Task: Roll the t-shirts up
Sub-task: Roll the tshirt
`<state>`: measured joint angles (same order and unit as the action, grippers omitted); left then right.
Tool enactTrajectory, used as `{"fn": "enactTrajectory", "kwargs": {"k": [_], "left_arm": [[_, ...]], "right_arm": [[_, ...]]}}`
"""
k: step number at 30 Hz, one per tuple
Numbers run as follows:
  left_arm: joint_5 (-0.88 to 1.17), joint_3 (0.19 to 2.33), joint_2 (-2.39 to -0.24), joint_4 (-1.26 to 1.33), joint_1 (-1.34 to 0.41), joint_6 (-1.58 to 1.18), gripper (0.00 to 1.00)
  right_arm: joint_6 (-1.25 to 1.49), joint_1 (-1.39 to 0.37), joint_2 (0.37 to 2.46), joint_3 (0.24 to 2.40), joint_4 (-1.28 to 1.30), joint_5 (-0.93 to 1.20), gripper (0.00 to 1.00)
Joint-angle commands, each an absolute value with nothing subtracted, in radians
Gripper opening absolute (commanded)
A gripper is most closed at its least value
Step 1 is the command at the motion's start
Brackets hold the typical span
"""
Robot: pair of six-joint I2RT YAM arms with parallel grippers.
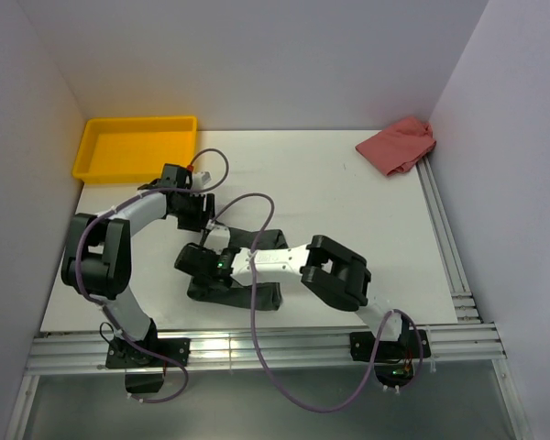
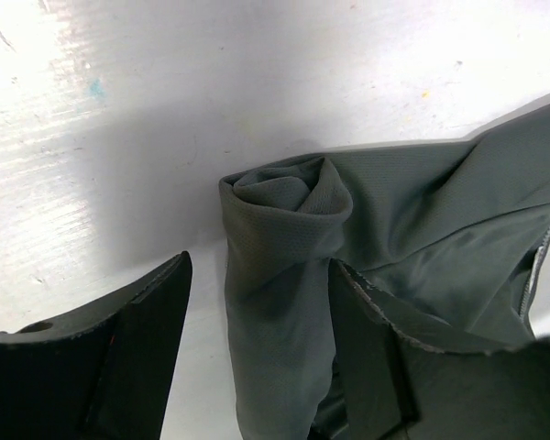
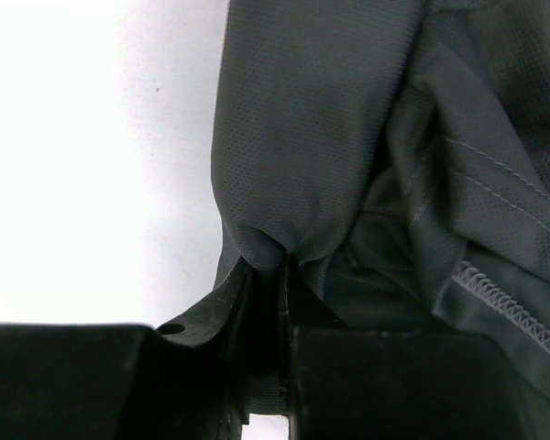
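Nearer the arm bases than the yellow tray point(image 1: 133, 147), out on the table point(image 1: 348, 211), the t-shirt point(image 1: 257, 298) is lying as a dark bunched strip, partly hidden under both arms. The right gripper point(image 3: 281, 275) is pinching a fold of the grey cloth, its fingers clenched tight on it. It is probably anchoring that part so the roll is not slackening. The left gripper point(image 2: 257, 348), the one closer to the tray, is hanging with its fingers point(image 2: 119, 357) spread wide. They are straddling a coiled end of the shirt, one finger brushing the cloth without squeezing. That spread is likely readying a grasp on the coil. Far across from the tray, a pink cloth point(image 1: 399, 145) is sitting apart from both arms.
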<state>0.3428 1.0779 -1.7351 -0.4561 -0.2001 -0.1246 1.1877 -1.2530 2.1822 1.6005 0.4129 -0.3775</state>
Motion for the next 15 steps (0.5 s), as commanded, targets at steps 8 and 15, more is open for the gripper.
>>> {"fn": "enactTrajectory", "kwargs": {"k": [8,15], "left_arm": [[0.38,1.092,-1.667,-0.442,-0.172,-0.118,0.68],[0.391,1.098,-1.697,-0.448,-0.17,-0.115,0.66]], "right_arm": [[1.325,-1.192,2.025,1.053,-0.289,-0.206,0.0],[1.425,-1.166,2.017,0.865,-0.567,-0.161,0.0]]}}
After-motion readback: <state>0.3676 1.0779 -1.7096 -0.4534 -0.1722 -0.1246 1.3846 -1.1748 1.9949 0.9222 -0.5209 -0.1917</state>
